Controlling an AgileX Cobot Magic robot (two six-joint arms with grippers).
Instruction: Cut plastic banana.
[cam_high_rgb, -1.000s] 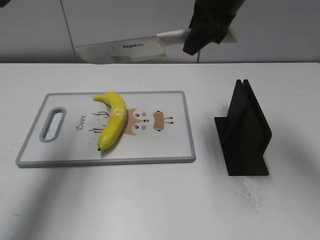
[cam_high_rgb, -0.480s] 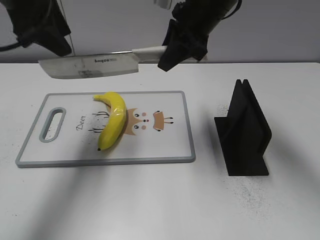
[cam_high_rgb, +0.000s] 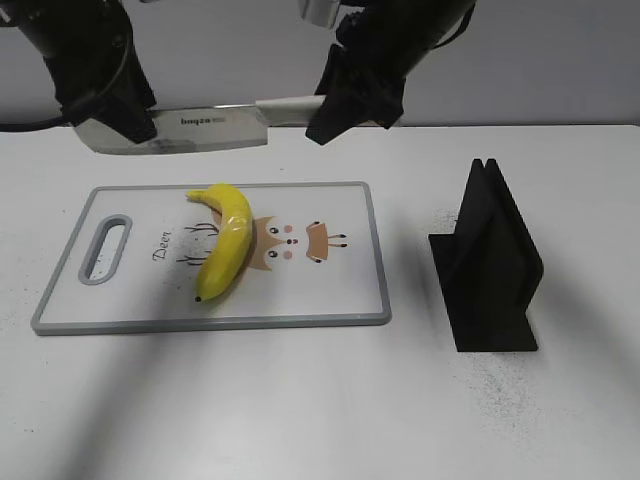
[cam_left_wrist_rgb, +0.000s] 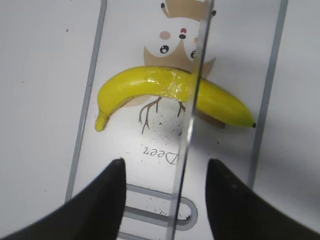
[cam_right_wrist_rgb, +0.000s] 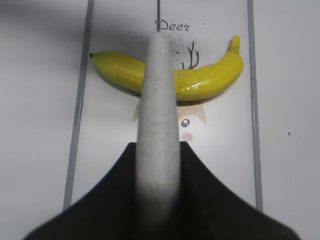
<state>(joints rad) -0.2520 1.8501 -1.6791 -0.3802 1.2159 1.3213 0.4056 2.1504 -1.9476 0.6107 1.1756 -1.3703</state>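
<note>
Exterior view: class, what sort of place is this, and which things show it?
Probably a lab bench staged as a kitchen: a white table holding a cutting board, a toy banana, and a knife held above by a robot tool.

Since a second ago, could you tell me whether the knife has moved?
Yes. The knife has shifted left and lower, now hanging over the cutting board's far-left edge, held in the right gripper.

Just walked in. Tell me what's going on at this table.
The right end effector holds a knife by its white handle, blade level above the cutting board. The left end effector is at the blade's far end, fingers open on either side of it. The plastic banana lies uncut on the board beneath the blade. A black knife stand sits to the right.
</note>
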